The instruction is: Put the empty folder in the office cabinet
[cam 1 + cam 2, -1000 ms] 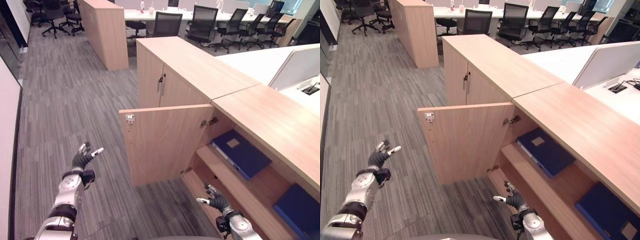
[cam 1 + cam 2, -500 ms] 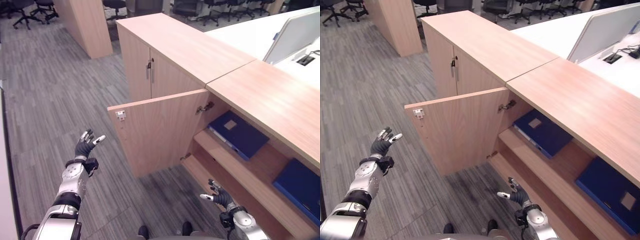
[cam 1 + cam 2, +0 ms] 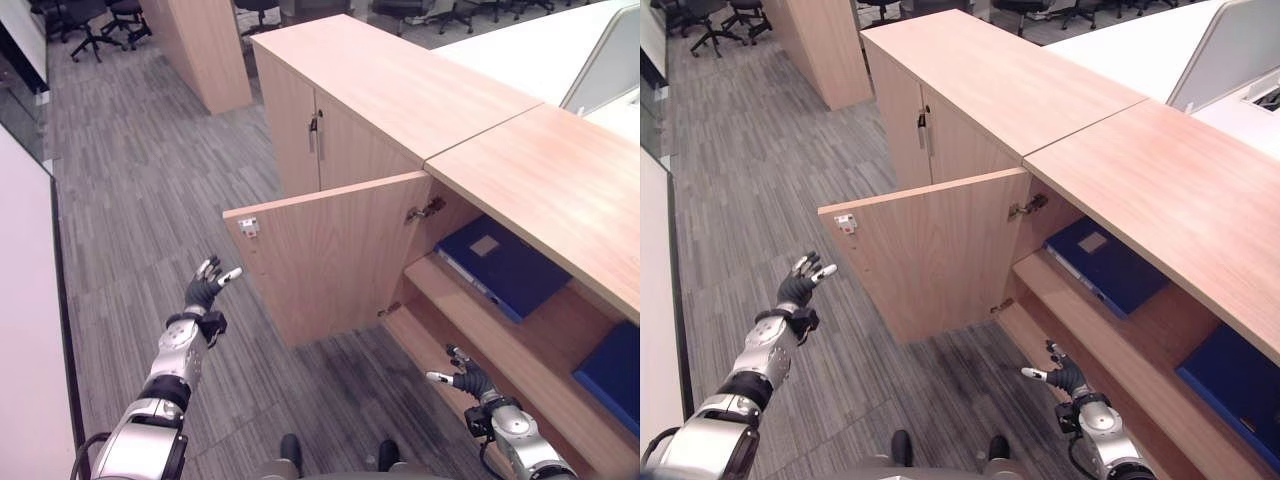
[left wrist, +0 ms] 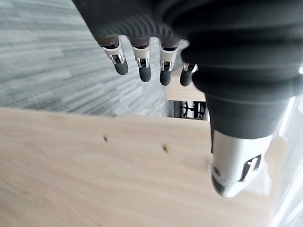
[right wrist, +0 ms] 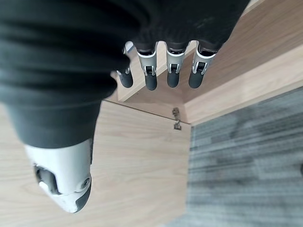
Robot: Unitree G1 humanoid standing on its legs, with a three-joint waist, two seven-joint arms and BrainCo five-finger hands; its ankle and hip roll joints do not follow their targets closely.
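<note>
The left hand [image 3: 207, 291], fingers spread and empty, has drawn nearer the open door [image 3: 330, 255]; the right hand [image 3: 466, 378], equally slack and empty, hovers below the shelved folder [image 3: 505, 264], so closing likely follows.

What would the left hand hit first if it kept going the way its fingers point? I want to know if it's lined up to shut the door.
Probably the open cabinet door. The left hand is open, its fingers aimed toward the door's free edge, apart from it; depth is unclear.
</note>
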